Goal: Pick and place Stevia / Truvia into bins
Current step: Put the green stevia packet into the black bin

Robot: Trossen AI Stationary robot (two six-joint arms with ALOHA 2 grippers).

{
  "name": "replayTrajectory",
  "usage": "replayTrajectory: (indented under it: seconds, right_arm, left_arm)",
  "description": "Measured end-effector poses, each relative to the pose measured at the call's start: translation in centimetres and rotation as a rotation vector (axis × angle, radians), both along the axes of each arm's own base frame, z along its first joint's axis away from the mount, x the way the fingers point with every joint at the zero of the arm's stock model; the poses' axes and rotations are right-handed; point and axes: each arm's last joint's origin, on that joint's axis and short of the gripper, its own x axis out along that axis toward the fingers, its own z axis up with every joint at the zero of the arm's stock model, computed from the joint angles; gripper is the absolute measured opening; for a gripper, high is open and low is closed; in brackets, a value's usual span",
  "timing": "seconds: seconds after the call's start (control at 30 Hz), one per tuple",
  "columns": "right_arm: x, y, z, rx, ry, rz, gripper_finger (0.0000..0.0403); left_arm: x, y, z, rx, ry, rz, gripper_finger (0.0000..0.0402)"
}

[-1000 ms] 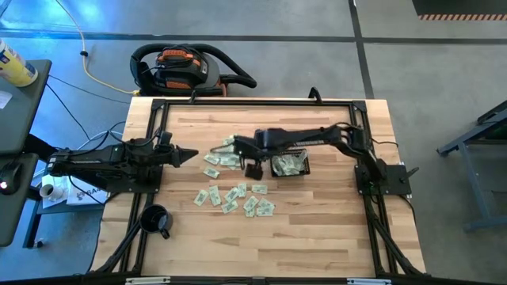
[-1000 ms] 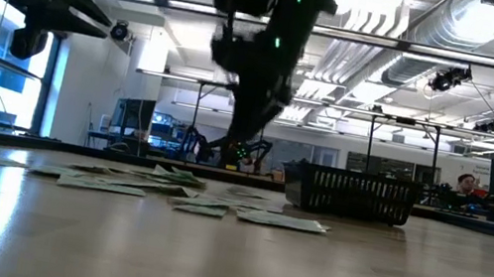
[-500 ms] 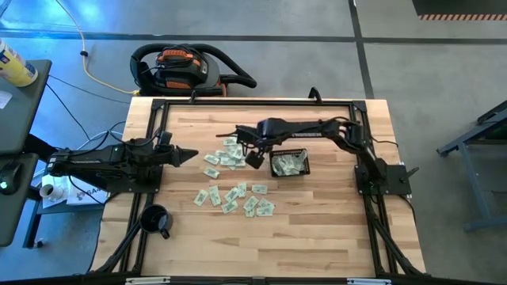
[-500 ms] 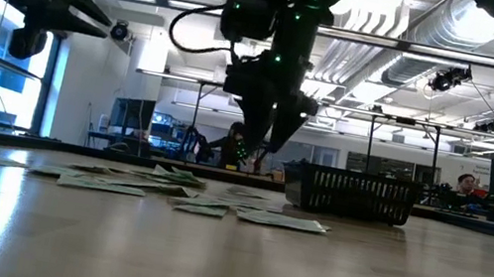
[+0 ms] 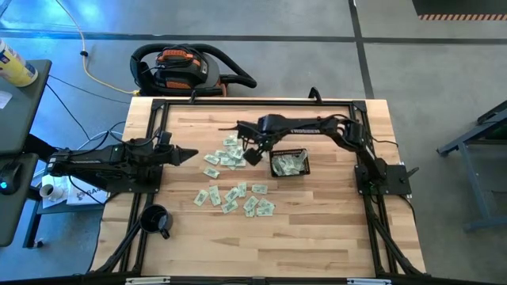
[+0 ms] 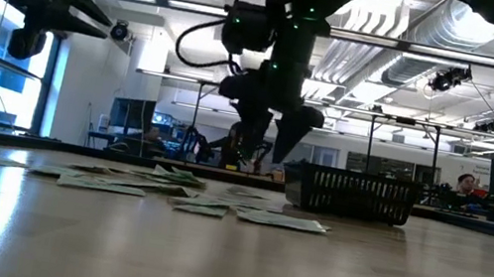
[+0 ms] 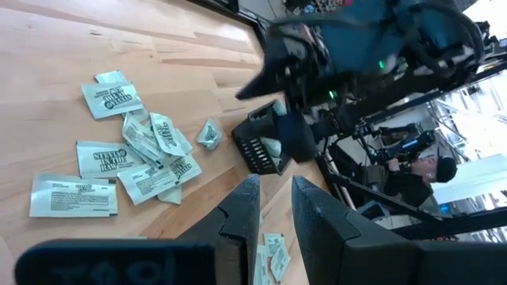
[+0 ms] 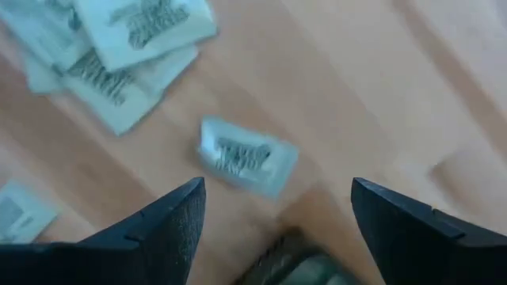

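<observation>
A: So, where's the right hand point(image 5: 252, 155)?
B: Above the worktop point(image 5: 333, 229), fingers spread wide, empty, over 1 sachet point(image 8: 247, 162) beside the basket point(image 5: 288, 164).
A: The left hand point(image 5: 190, 155)?
B: Parked at the edge, fingers narrow, holding nothing.

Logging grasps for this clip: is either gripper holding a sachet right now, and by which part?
Nothing is held. The right gripper hangs open above a pale green-white paper sachet; the left gripper is empty.

The dark right arm reaches across mid-surface, its two-finger pincer point(image 5: 252, 155) pointing down, fingers spread wide and empty. The dark left arm waits at the left edge, its pincer point(image 5: 188, 154) narrowly parted.
</observation>
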Motion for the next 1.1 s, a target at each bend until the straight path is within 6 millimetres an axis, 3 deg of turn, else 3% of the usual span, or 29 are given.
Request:
replayTrajectory:
  seconds: [0.4,0.63,0.93,1.1]
  right_arm:
    - [0.8,-0.2,-2.5,-0.050,0.051,0.416,0.0304]
    - [0.9,-0.3,-3.3,-0.048,0.070,0.465,0.0304]
    - [1.3,0.2,-6.0,-0.037,0.152,0.528,0.0304]
    - [1.4,0.3,-6.1,-0.066,0.161,0.529,0.0304]
  left_arm:
    - [0.0,0.0,0.0,0.006,0.002,0.002,0.0111]
    - [0.0,0.0,0.0,0.008,0.002,0.002,0.0111]
    - [0.0,0.0,0.0,0.016,0.007,0.003,0.0111]
    - [0.0,0.0,-0.1,0.026,0.016,0.000,0.0111]
